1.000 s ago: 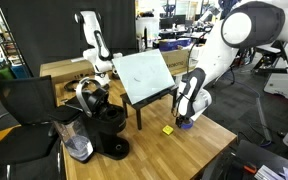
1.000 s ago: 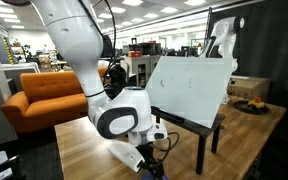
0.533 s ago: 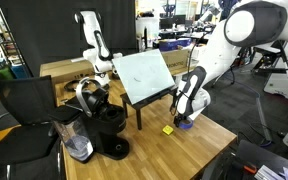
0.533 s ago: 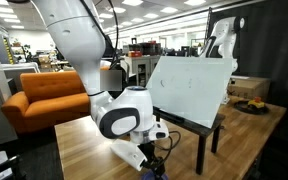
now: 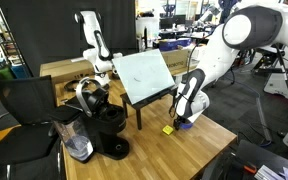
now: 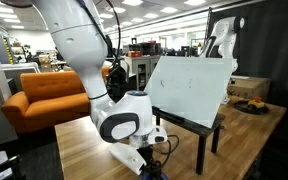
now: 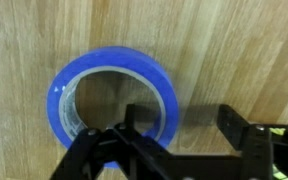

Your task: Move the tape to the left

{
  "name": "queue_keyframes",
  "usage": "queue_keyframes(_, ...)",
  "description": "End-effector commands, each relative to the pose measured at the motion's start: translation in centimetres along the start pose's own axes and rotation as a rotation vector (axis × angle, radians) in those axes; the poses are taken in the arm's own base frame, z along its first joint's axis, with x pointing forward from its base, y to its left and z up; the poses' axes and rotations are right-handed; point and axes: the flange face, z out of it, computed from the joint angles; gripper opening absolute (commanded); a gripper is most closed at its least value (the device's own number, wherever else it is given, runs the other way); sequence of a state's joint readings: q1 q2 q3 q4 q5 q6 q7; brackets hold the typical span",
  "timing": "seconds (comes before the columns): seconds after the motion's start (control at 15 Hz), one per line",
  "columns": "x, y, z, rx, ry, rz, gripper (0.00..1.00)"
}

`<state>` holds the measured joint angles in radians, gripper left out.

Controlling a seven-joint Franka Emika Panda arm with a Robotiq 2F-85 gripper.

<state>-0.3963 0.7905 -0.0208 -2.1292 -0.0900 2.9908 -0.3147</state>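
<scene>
The tape [image 7: 112, 95] is a blue ring lying flat on the wooden table [image 7: 234, 40], filling the left half of the wrist view. My gripper [image 7: 181, 122] is open and low over it. One finger sits at the ring's hollow centre and the other outside its right wall, so the fingers straddle that wall. In both exterior views the gripper [image 5: 185, 121] [image 6: 152, 163] is down at the table surface and partly hides the tape.
A small yellow block [image 5: 168, 129] lies on the table just beside the gripper. A white tilted board on a black stand [image 5: 144, 76] [image 6: 190, 90] stands behind. A black coffee machine [image 5: 106, 128] and a glass jug [image 5: 79, 148] stand nearby.
The arm has shifted very slightly near the table; the gripper stays open over the tape, which has not moved.
</scene>
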Motion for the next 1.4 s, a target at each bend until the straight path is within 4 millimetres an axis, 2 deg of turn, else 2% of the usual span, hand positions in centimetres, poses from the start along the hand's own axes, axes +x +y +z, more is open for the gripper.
queue_keyframes(0.0, 0.1, 0.3, 0.2, 0.009, 0.018, -0.02, 0.53)
queue_keyframes(0.47, 0.3, -0.4, -0.5, 0.015, 0.009, -0.007, 0.04)
queue_keyframes(0.53, 0.2, -0.5, -0.6, 0.011, 0.003, -0.001, 0.0)
queue_keyframes(0.67, -0.1, -0.7, -1.1, 0.006, -0.008, 0.013, 0.04)
queue_keyframes(1.0, -2.4, -2.2, -2.5, -0.027, -0.05, 0.042, 0.04)
queue_keyframes(1.33, -4.8, -5.8, -4.6, -0.028, -0.065, 0.063, 0.04)
